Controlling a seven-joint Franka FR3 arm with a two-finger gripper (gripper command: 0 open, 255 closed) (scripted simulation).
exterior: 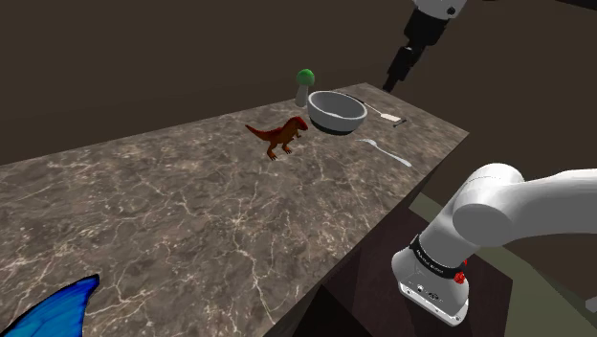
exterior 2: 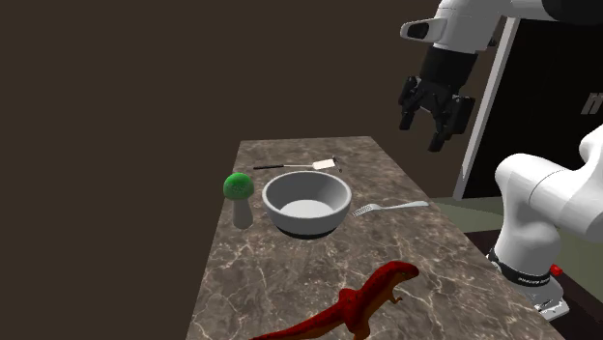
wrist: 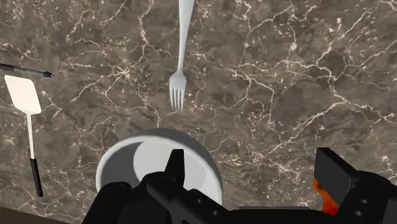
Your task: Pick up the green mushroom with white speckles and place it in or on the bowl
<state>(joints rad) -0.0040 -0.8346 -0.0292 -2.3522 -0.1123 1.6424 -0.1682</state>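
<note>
On the counter (exterior: 191, 211), touching or just beside the bowl (exterior 2: 307, 226), the mushroom (exterior 2: 239, 198) stands upright and untouched. We judge the task barely begun: grasping, lifting and placing are all left. Our gripper (exterior 2: 425, 130) hangs high above the counter, fingers apart and empty, over the fork (wrist: 178, 95) side. The mushroom lies across the bowl from it.
</note>
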